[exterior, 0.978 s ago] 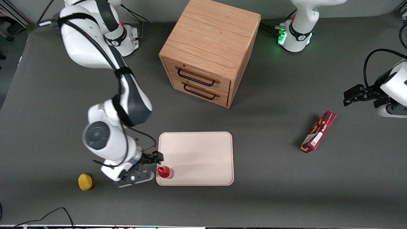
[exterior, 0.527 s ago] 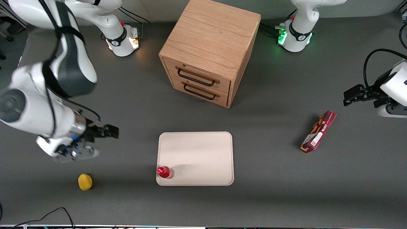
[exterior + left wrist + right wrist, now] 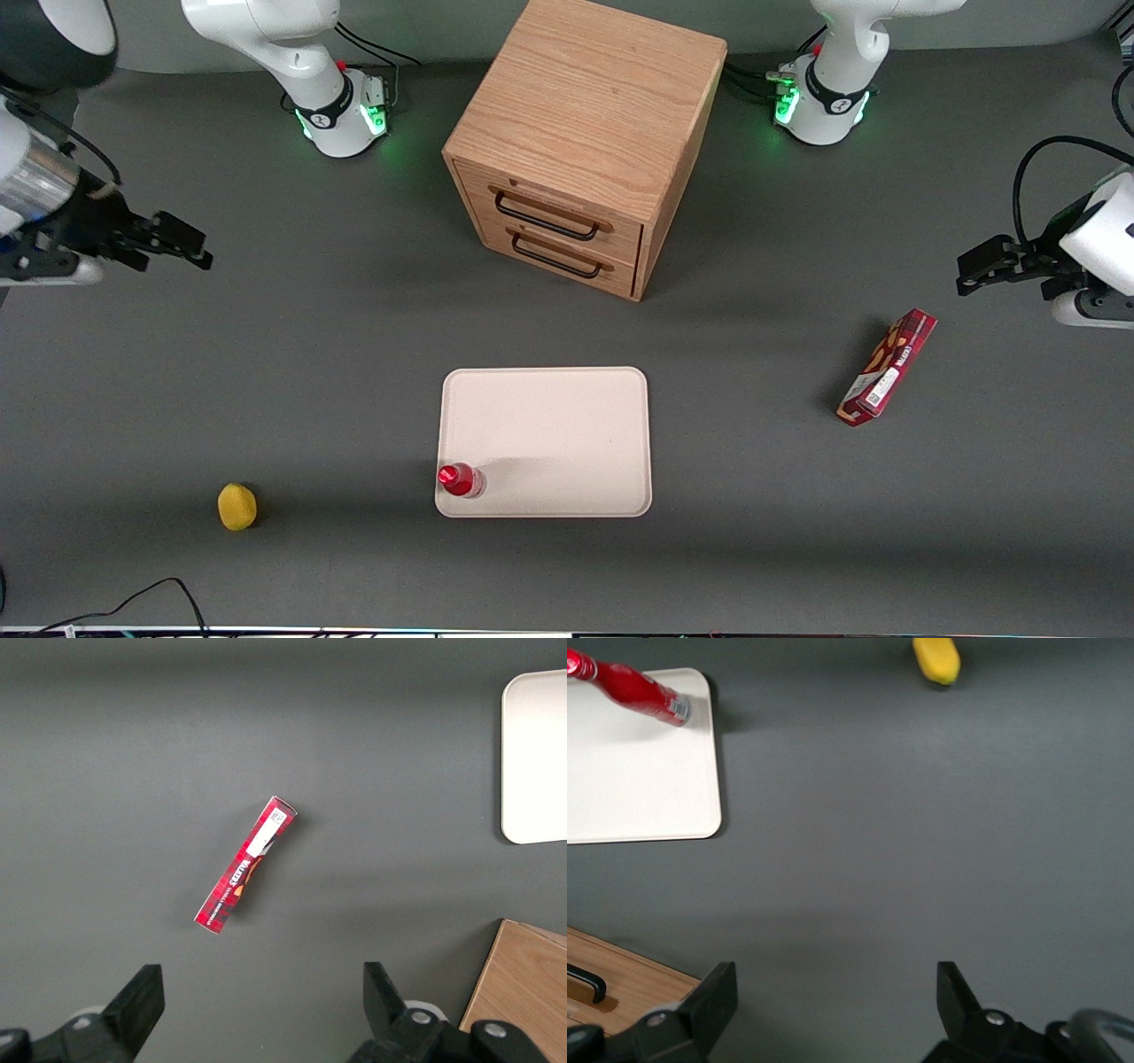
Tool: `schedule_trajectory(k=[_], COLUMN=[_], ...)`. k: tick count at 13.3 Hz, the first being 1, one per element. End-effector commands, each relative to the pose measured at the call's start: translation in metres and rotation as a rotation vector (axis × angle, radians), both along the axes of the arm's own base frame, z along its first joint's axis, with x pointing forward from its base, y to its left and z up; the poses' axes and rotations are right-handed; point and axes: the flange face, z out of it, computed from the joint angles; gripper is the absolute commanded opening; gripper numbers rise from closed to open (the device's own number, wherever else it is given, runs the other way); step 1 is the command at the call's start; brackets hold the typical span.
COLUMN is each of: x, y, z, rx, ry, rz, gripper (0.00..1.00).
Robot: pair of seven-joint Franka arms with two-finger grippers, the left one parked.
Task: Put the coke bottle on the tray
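Observation:
The small red coke bottle [image 3: 461, 479] stands upright on the cream-beige tray [image 3: 558, 434], in the tray's corner nearest the front camera on the working arm's side. It also shows in the right wrist view [image 3: 633, 687] on the tray [image 3: 638, 780]. My right gripper [image 3: 182, 241] is open and empty, raised high over the table at the working arm's end, far from the bottle and tray. In the right wrist view the gripper [image 3: 837, 997] has its fingers wide apart over bare table.
A wooden two-drawer cabinet [image 3: 585, 142] stands farther from the front camera than the tray. A yellow lemon-like object [image 3: 236, 506] lies beside the tray toward the working arm's end. A long red snack box [image 3: 888, 366] lies toward the parked arm's end.
My gripper has let go of the bottle, which stays standing on the tray, and the arm has swung up and away toward its own end of the table.

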Motion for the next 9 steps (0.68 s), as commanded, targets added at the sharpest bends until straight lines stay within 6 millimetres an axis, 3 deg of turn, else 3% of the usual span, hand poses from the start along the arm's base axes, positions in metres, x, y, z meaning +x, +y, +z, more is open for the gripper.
schedule_trajectory(k=[1, 9], x=[0.001, 0.018], y=[0.003, -0.006], z=[0.009, 0.014], rx=[-0.011, -0.024], ry=[-0.008, 0.023], rz=[-0.003, -0.018], gripper=[1.0, 1.0])
